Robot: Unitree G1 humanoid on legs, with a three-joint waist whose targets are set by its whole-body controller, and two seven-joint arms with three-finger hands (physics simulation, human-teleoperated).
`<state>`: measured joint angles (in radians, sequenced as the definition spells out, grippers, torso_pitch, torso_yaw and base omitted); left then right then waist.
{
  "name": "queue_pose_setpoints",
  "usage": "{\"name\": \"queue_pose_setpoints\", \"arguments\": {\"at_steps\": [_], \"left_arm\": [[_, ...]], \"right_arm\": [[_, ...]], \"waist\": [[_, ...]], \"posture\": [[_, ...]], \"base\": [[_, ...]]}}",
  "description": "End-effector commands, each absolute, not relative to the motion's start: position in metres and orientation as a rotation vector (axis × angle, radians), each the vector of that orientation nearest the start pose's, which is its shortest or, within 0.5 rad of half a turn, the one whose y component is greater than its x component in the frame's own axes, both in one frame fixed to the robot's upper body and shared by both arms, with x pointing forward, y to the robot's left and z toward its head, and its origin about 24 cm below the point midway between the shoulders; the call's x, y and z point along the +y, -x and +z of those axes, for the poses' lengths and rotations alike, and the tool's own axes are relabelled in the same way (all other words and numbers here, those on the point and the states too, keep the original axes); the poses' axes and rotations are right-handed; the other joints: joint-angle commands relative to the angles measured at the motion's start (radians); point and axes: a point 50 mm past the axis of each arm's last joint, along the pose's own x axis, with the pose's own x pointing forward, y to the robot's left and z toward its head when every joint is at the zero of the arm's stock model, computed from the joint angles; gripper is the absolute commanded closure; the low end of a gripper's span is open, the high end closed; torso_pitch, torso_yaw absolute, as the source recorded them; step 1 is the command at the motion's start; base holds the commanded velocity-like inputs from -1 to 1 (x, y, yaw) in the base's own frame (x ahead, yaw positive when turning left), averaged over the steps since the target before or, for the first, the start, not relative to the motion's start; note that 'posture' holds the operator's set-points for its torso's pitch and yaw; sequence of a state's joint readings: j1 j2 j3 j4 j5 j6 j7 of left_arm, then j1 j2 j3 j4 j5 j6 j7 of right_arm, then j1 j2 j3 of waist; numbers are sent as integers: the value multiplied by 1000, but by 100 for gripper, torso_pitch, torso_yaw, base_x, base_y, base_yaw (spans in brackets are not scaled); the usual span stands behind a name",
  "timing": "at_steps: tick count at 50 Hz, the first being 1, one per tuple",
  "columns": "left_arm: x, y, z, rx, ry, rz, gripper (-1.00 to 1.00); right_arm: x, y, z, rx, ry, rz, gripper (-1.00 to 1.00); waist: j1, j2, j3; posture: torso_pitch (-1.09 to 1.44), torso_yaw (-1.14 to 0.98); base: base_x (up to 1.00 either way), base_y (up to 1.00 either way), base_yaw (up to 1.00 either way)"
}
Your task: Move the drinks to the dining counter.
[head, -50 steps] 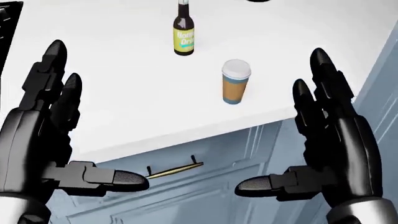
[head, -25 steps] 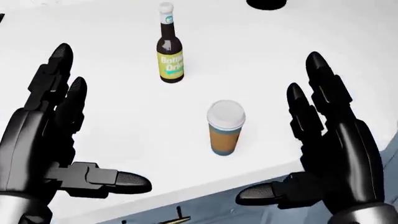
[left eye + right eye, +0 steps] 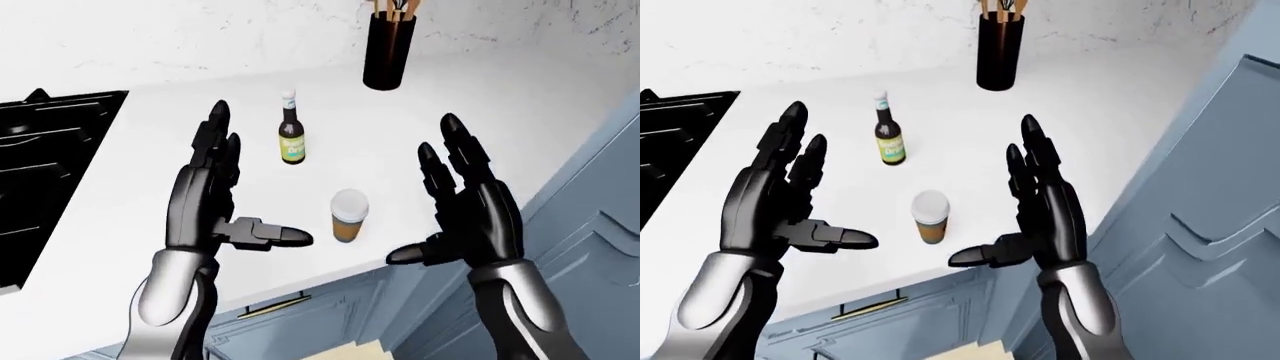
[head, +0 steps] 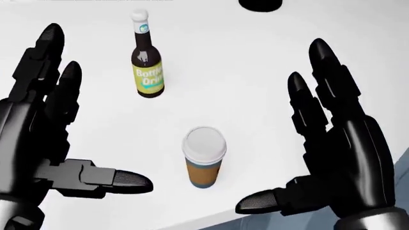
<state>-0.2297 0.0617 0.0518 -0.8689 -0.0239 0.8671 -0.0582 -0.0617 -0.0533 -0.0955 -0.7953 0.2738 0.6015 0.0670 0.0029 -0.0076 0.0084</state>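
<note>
A dark glass bottle [image 4: 147, 67] with a yellow label and white cap stands upright on the white counter [image 4: 243, 72]. Below it in the head view stands a brown paper cup [image 4: 204, 163] with a white lid, near the counter's edge. My left hand [image 4: 92, 117] is open to the left of the cup, thumb pointing toward it. My right hand [image 4: 281, 134] is open to the cup's right, palm facing inward. Neither hand touches the cup or the bottle.
A black stove [image 3: 40, 150] lies at the left of the counter. A black utensil holder [image 3: 388, 49] stands by the wall at the top. Blue cabinet fronts [image 3: 590, 225] rise at the right, and a brass drawer handle [image 3: 272, 306] sits under the counter edge.
The whole picture has shifted: the camera moved in over the counter, so bottle and cup sit lower and larger. Both hands stay open, flanking the cup.
</note>
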Motion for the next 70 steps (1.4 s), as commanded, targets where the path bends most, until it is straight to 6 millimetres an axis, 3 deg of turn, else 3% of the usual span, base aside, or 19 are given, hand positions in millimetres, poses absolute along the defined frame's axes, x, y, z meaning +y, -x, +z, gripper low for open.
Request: {"name": "queue_pose_setpoints", "arguments": {"at_steps": [1,9,19,30,48,49,50,53,60,63,65,70], "left_arm": [[145,-225,210,-290,-52,-90,-100],[147,-224,211,-295,-47,-86,-100],[147,-221,214,-303,-42,-86,-100],[147,-223,212,-298,-46,-87,-100],[147,-223,210,-297,-46,-87,-100],[147,-223,210,-297,-46,-88,-100],[147,-223,210,-296,-46,-88,-100],[146,-223,210,-295,-47,-89,-100],[147,-223,208,-296,-46,-89,-100],[147,-223,208,-293,-45,-89,-100],[146,-223,207,-292,-45,-89,-100],[146,-223,207,-291,-47,-90,-100]], "right_arm": [[-149,-219,190,-334,-124,181,-100],[-130,-232,188,-318,-39,204,-100],[-124,-236,178,-312,116,172,-100],[-111,-252,157,-271,126,202,-100],[-91,-263,145,-245,136,260,-98],[-90,-263,145,-246,138,261,-87],[-90,-263,145,-248,139,262,-62],[-89,-262,147,-253,139,265,-28],[-85,-260,149,-263,154,273,19],[-84,-260,149,-265,161,275,56],[-85,-259,151,-271,162,273,95],[-90,-254,161,-292,158,260,100]], "waist": [[0,1,-16],[0,3,-15],[2,6,-9],[-1,10,-7],[-1,13,-12],[0,13,-12],[0,13,-13],[1,12,-14],[2,13,-15],[1,13,-17],[1,13,-18],[4,13,-21]], "posture": [[0,0],[0,0],[0,0],[0,0],[0,0],[0,0],[0,0],[0,0],[0,0],[0,0],[0,0],[0,0]], "base": [[0,0,0],[0,0,0],[0,0,0],[0,0,0],[0,0,0],[0,0,0],[0,0,0],[0,0,0],[0,0,0],[0,0,0],[0,0,0],[0,0,0]]}}
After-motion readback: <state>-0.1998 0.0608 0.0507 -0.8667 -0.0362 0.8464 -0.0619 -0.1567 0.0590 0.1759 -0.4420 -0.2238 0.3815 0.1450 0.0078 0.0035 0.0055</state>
